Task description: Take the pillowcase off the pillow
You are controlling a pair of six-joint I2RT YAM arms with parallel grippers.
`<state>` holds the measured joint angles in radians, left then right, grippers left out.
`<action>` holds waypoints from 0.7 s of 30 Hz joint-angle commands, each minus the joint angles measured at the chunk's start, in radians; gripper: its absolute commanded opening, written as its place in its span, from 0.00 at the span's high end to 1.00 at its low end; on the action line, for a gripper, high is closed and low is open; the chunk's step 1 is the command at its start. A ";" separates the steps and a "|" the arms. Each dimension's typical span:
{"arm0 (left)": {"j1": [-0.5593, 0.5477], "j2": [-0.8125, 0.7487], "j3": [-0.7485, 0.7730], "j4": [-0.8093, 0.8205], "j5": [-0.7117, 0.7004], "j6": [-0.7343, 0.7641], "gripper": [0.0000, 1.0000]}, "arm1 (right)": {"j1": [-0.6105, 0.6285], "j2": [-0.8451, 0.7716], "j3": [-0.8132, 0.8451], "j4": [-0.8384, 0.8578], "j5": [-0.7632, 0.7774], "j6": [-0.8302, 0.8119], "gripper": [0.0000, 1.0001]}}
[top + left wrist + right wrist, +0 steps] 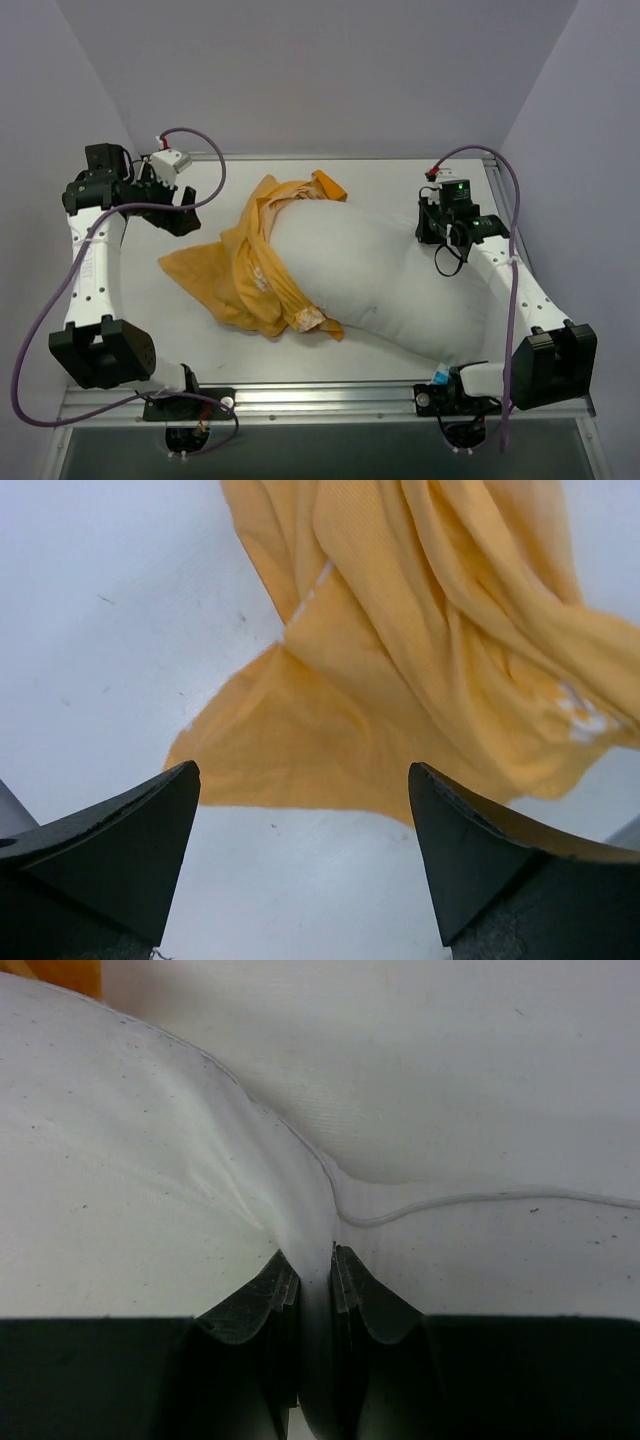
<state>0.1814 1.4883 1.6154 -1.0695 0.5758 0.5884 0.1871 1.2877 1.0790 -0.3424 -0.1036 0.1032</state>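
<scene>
The white pillow [375,272] lies across the middle of the table. The orange-yellow pillowcase [250,262] is bunched around its left end, with a flat flap spread on the table to the left. My left gripper [184,220] hangs at the far left, just above and beside that flap, open with nothing between its fingers. In the left wrist view the pillowcase [420,660] lies ahead of the left gripper [302,768]. My right gripper [428,232] is at the pillow's far right corner. In the right wrist view the right gripper [315,1257] is shut on a pinched fold of the pillow [150,1160].
The white table [200,340] is walled by lilac panels on three sides. An aluminium rail [320,398] runs along the near edge between the arm bases. Purple cables [40,330] loop beside each arm.
</scene>
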 commanded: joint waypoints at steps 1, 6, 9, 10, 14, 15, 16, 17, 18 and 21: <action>0.024 -0.079 0.061 -0.221 0.067 0.094 0.06 | -0.034 0.035 0.031 0.052 0.131 -0.022 1.00; 0.020 -0.092 0.066 -0.330 0.067 0.183 0.06 | -0.038 0.087 0.058 0.059 0.125 -0.027 1.00; -0.037 -0.153 -0.194 -0.213 -0.054 0.232 0.06 | -0.040 0.091 0.058 0.066 0.123 -0.031 1.00; -0.115 -0.164 -0.274 -0.101 -0.199 0.231 0.06 | -0.041 0.096 0.059 0.068 0.124 -0.031 1.00; -0.302 -0.201 -0.580 0.161 -0.393 0.248 0.06 | -0.044 0.111 0.059 0.074 0.114 -0.033 1.00; -0.318 -0.218 -0.644 0.249 -0.396 0.251 0.06 | -0.046 0.114 0.061 0.072 0.114 -0.033 1.00; -0.329 -0.224 -0.663 0.287 -0.396 0.252 0.06 | -0.049 0.117 0.061 0.072 0.114 -0.033 1.00; -0.332 -0.229 -0.676 0.313 -0.369 0.263 0.06 | -0.051 0.120 0.059 0.072 0.114 -0.033 1.00; -0.332 -0.237 -0.708 0.366 -0.349 0.269 0.06 | -0.049 0.121 0.059 0.072 0.114 -0.034 1.00; -0.361 -0.237 -0.781 0.512 -0.369 0.309 0.06 | -0.052 0.116 0.055 0.075 0.114 -0.036 1.00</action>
<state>-0.1562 1.2888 0.8619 -0.8345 0.2409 0.8398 0.1509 1.4029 1.0981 -0.2977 -0.0467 0.0780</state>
